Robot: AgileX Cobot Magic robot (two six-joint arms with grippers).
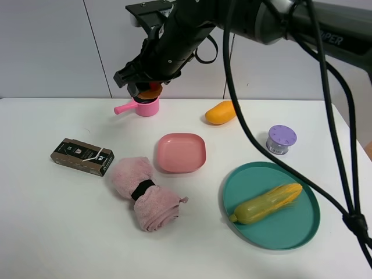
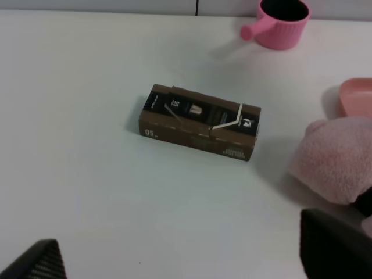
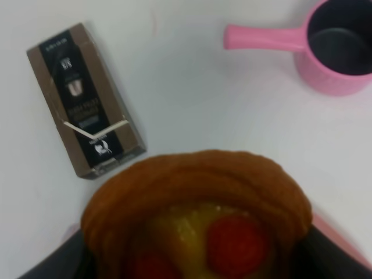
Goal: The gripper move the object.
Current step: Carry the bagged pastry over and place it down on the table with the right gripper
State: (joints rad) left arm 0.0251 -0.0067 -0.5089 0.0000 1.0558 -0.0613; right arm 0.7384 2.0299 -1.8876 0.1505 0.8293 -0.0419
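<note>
The tart (image 3: pixel 197 215) is clamped in the right gripper (image 1: pixel 147 89) and held aloft near the pink saucepan (image 1: pixel 146 107). A corn cob (image 1: pixel 267 203) is contained in the teal plate (image 1: pixel 302 229). The left gripper (image 2: pixel 186 256) is spread wide.

The exterior high camera looks down across the whole white table (image 1: pixel 46 232) toward the back wall (image 1: pixel 46 46). Both wrist cameras sit far nearer, angled down at it, the right one close above the tart (image 3: pixel 197 215). All 3 views share the brown box (image 2: pixel 199 122) and pink pot (image 3: pixel 334 52).
</note>
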